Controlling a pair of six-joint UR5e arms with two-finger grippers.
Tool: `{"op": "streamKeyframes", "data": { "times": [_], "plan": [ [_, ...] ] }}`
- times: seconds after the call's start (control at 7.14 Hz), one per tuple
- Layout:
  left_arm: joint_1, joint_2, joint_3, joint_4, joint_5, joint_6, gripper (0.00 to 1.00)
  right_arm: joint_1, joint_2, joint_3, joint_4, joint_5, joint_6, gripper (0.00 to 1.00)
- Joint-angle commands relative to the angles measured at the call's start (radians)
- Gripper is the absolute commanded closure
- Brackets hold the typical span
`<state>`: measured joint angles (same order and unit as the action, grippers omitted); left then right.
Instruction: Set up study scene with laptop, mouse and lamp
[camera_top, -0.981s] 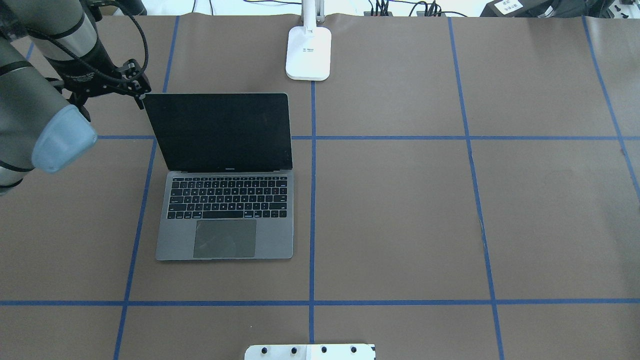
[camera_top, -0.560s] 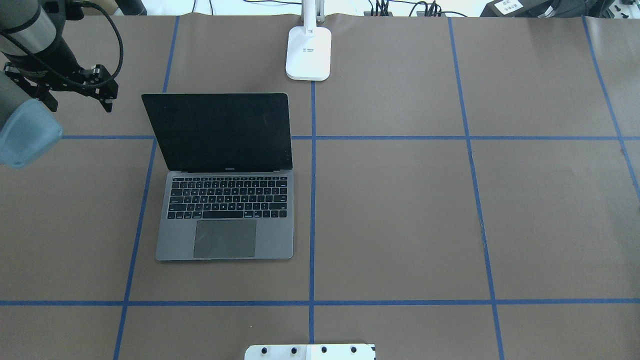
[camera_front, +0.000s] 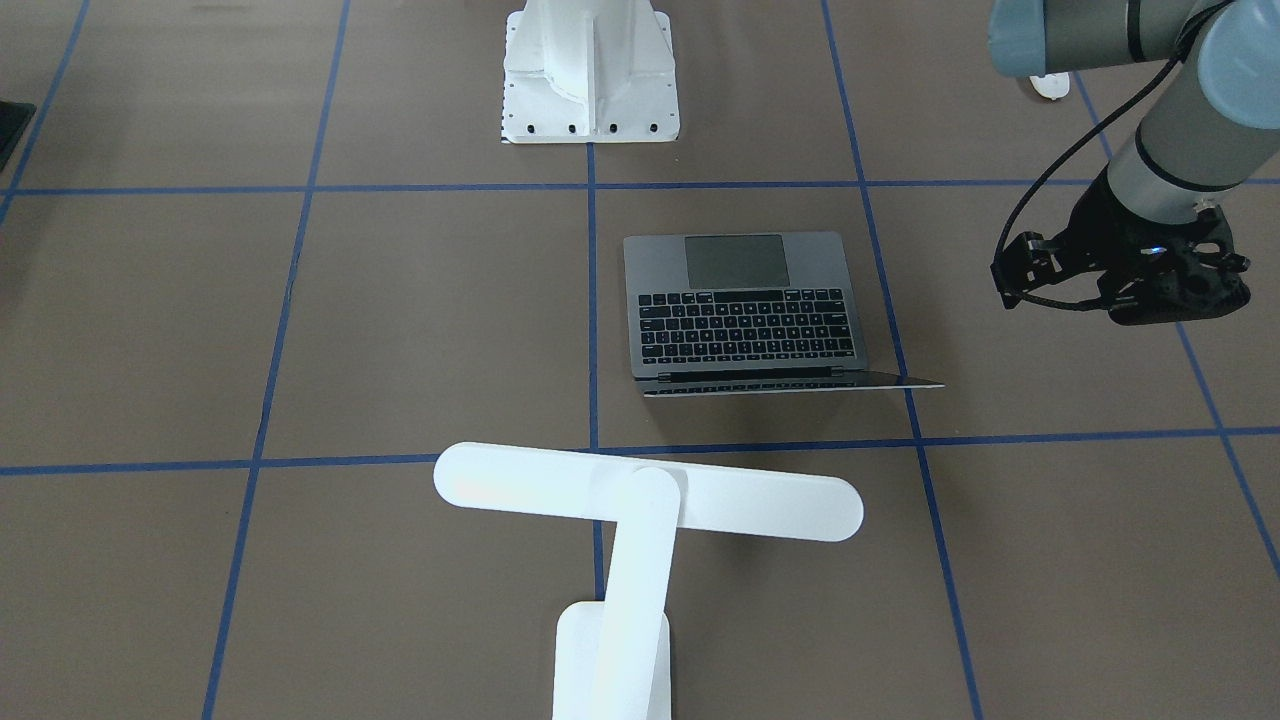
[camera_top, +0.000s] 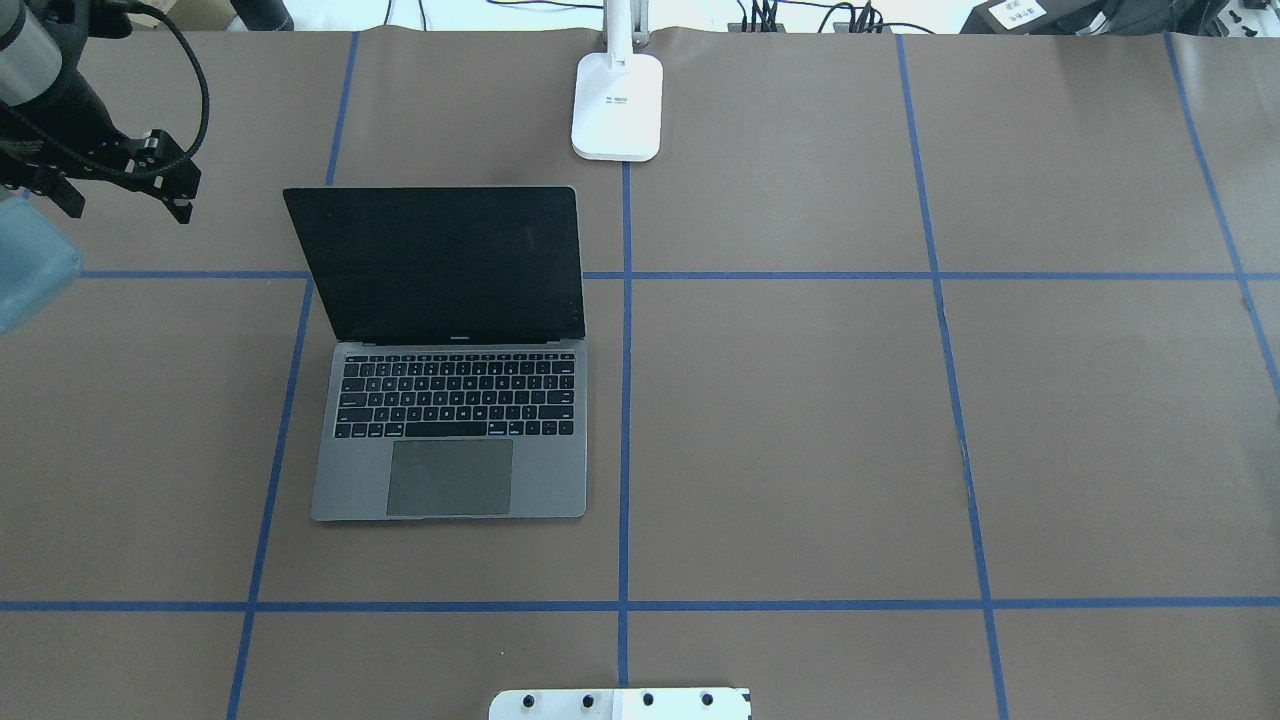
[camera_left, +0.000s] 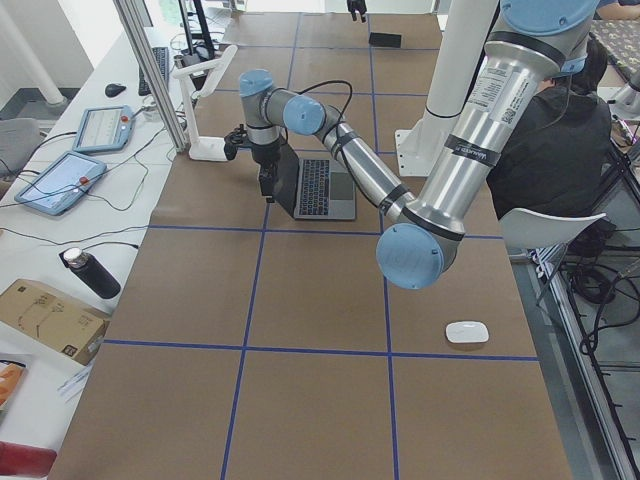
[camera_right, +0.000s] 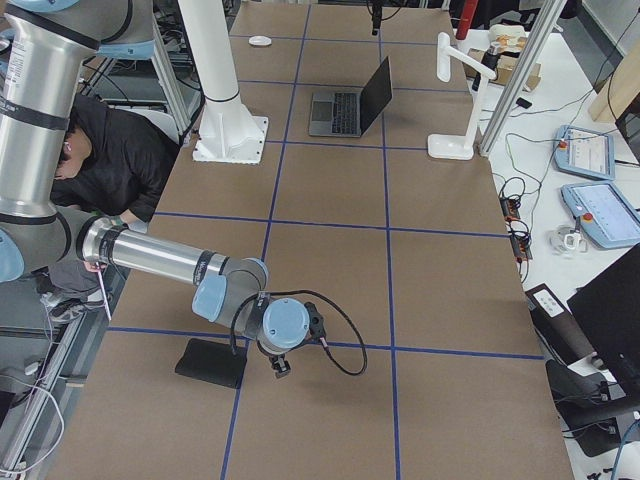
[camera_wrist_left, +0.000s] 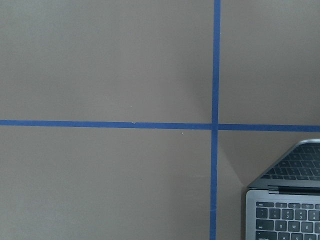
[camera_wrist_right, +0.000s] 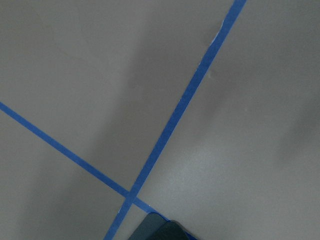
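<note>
The laptop (camera_top: 450, 400) lies open left of the table's middle, its dark screen upright; it also shows in the front view (camera_front: 745, 310). The lamp (camera_front: 650, 495) stands at the far edge behind it, its base (camera_top: 617, 105) by the centre line. The mouse (camera_left: 467, 332) lies near the robot's side at the table's left end, far from the laptop. My left gripper (camera_top: 125, 208) hangs above bare table left of the lid, its fingers spread and empty. My right gripper (camera_right: 280, 365) shows in the right and left side views, and it is open.
A flat black pad (camera_right: 212, 362) lies beside the right gripper at the table's right end. The white bolted pedestal (camera_front: 590, 100) stands at the robot's edge. Blue tape lines cross the brown table cover (camera_top: 800, 420). A person (camera_left: 545, 140) sits behind the robot.
My left gripper has moved left, away from the top left corner of the laptop's lid. The laptop, lamp and lid angle are the same.
</note>
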<state>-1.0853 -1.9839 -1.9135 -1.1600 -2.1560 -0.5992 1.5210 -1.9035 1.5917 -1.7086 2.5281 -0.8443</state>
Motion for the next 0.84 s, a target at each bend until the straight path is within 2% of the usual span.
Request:
{"op": "streamKeyframes", "data": {
  "times": [0.0, 0.42, 0.7],
  "plan": [
    [-0.002, 0.023, -0.009, -0.029, -0.001, -0.002, 0.00, -0.060, 0.009, -0.033, 0.003, 0.012, -0.025, 0.01],
    [-0.007, 0.023, -0.012, -0.029, -0.001, -0.008, 0.00, -0.114, 0.011, -0.070, 0.003, 0.043, -0.027, 0.01],
    [-0.008, 0.020, -0.012, -0.030, -0.001, -0.008, 0.00, -0.119, 0.012, -0.128, 0.003, 0.043, -0.065, 0.01]
  ]
}}
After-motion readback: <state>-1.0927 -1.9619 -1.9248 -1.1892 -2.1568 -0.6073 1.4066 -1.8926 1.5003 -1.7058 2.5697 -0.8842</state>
